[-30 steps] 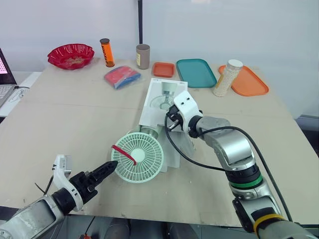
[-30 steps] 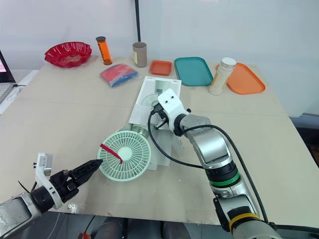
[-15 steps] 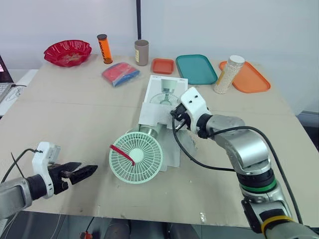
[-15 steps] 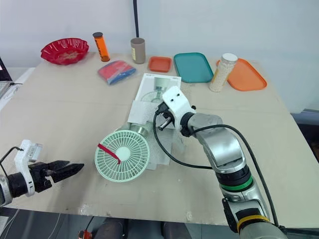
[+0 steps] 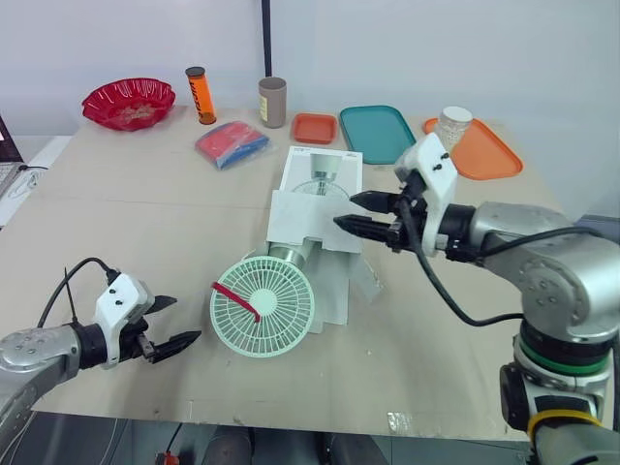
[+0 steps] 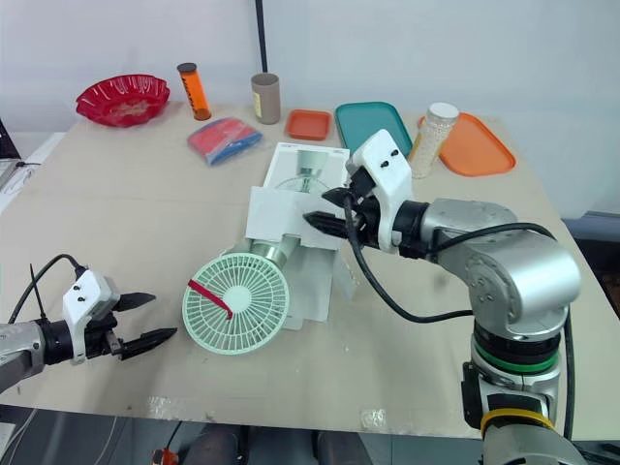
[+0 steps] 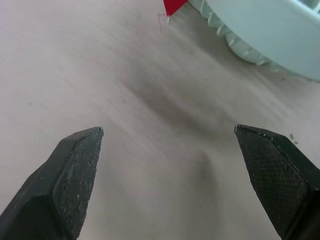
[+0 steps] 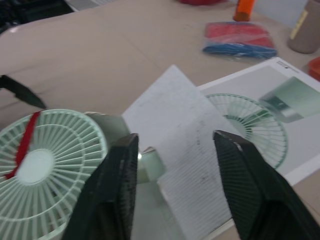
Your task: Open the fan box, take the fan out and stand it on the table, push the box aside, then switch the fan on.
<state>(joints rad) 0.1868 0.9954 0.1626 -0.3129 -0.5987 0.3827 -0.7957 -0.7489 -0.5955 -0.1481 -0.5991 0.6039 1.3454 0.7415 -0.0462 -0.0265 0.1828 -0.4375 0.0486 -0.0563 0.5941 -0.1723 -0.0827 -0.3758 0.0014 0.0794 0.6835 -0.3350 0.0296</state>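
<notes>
On a tan table (image 5: 145,223), near its middle, a white fan box (image 5: 325,179) lying flat, printed fan picture on top, flap at the near end folded open. Half out of that open end, a pale green fan (image 5: 263,306): round grille face-up on the table, neck still inside the mouth of the box, a red strip (image 5: 239,299) across the grille. Right gripper (image 5: 344,210) poised over the open flap, black fingers spread apart and holding nothing; in the right wrist view, those fingers (image 8: 115,185) framing the flap and the fan's neck. Left gripper (image 5: 184,319) low over the table to the left of the fan, close to the front edge, jaws wide and empty, tips pointing toward the grille rim but apart from it. Along the far side of the table, left to right: a red bowl (image 5: 129,101), an orange bottle (image 5: 201,95), a brown cup (image 5: 272,102), a small orange tray (image 5: 316,129), a teal tray (image 5: 378,134), a white-capped jar (image 5: 453,118), partly hidden behind the right wrist, and a larger orange tray (image 5: 489,160). Just in front of the cup, a red and blue packet (image 5: 232,145).
</notes>
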